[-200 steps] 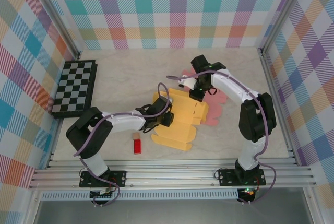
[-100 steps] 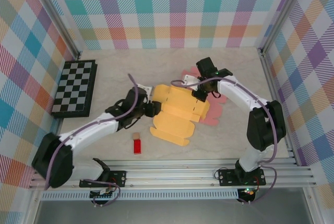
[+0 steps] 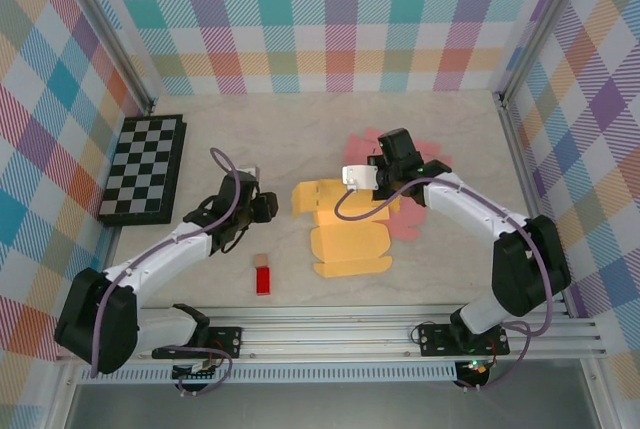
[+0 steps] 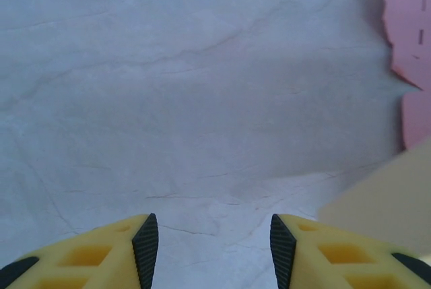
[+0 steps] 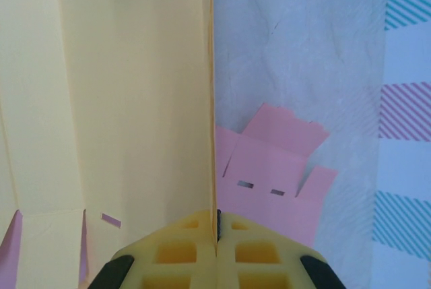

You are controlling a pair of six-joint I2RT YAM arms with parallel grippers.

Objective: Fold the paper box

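Left arm: stretched low across the table, left of centre. The left gripper (image 3: 266,205) (image 4: 209,248) points toward the yellow flat paper box (image 3: 345,237) but stands apart from it. Its jaws are parted with nothing between them, over bare table.
Right arm: bent at the elbow and reaching in from the right. The right gripper (image 3: 376,190) (image 5: 217,235) is pinched tight on the box's far-right edge.
Box: unfolded at mid-table, overlapping a pink flat paper cut-out (image 3: 412,219).
Change: a second ago the left gripper was at the box's left edge. It has since drawn away leftward, and the box now lies squarer to the table edge.
Surface: pale marbled tabletop (image 3: 230,134). A black-and-white chequered board (image 3: 143,169) lies at the left. A small red block (image 3: 263,281) sits near the front, with a small tan cube (image 3: 259,260) just beside it.
Room: pastel plaid walls (image 3: 330,19) and an aluminium rail (image 3: 330,334) along the near edge.
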